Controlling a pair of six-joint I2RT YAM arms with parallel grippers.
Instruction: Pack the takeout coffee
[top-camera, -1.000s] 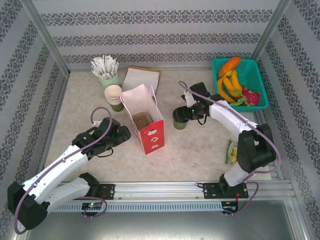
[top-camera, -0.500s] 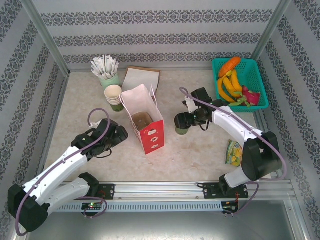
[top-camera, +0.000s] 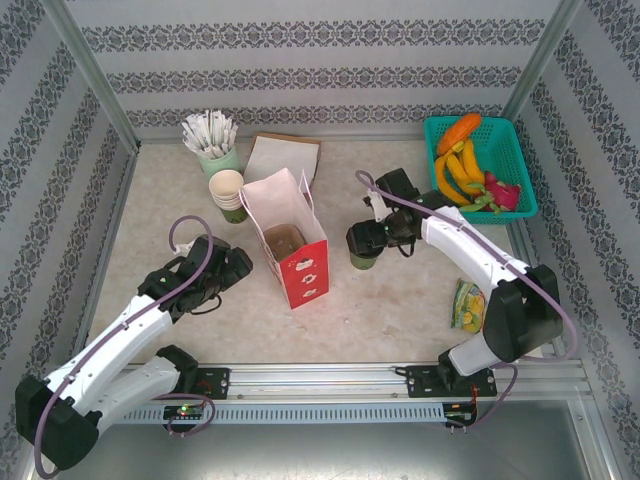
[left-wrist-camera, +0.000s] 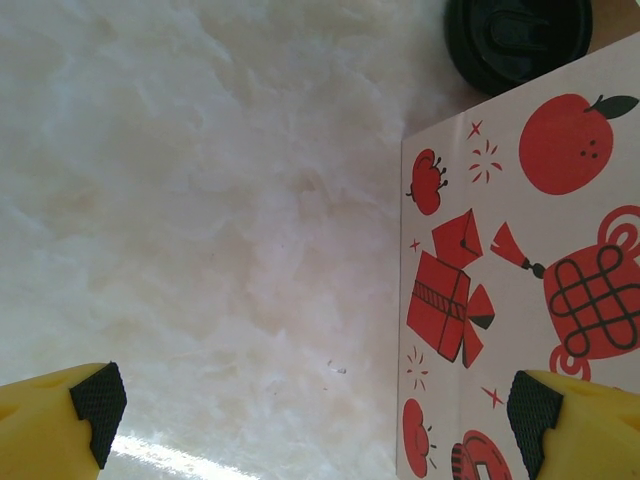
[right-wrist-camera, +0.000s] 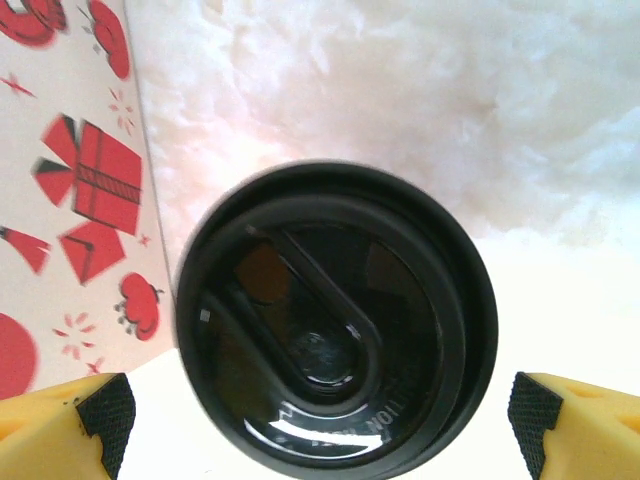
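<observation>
L jaws wide open, empty, over table (left-wrist-camera: 200, 200) left of bag (top-camera: 290, 240). Coffee (right-wrist-camera: 335, 320) stands on table just right of bag, between wide-open R jaws, not gripped. Prob. light, thin-walled, crushable, lid may pop: grip mid-wall, gently, upright. Vs 1 s ago: R jaws wider.

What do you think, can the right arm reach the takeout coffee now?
Probably yes: the right hand hangs open over the takeout coffee, fingers either side of it; the paper bag beside it blocks nothing.
</observation>
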